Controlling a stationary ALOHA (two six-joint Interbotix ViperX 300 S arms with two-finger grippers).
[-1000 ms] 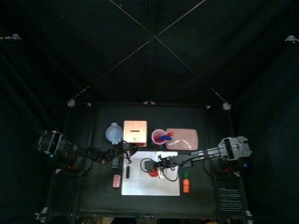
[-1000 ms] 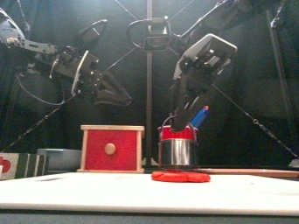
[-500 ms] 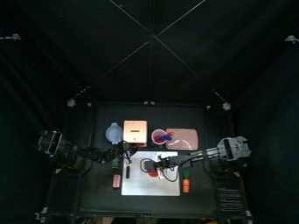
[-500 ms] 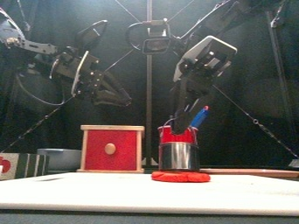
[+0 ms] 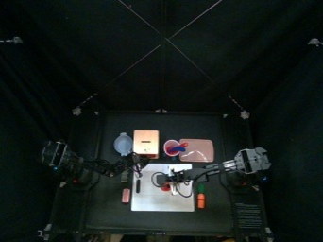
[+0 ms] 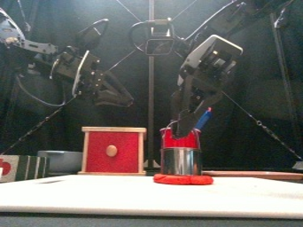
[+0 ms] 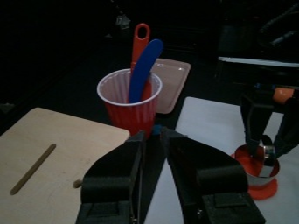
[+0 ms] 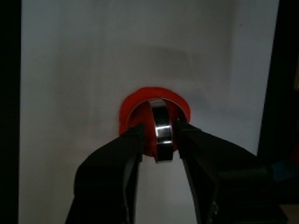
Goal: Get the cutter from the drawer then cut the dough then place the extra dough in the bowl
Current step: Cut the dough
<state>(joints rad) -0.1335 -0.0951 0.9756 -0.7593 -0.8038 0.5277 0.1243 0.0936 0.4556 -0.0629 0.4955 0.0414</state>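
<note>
Cutter (image 8: 163, 129) on red dough (image 8: 138, 108), white board (image 8: 93, 61) | right gripper (image 8: 163, 140) clamps it | left gripper (image 7: 156, 134) closed

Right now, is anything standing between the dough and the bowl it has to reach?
The left gripper hovers in the air between the dough, under the cutter on the white board, and the bowl at the back left. The wooden box stands close beside the bowl. Nothing else visible.

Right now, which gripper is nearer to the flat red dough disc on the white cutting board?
Right. The right gripper holds the round metal cutter down on the dough; the left gripper hangs high, off to its left.
</note>
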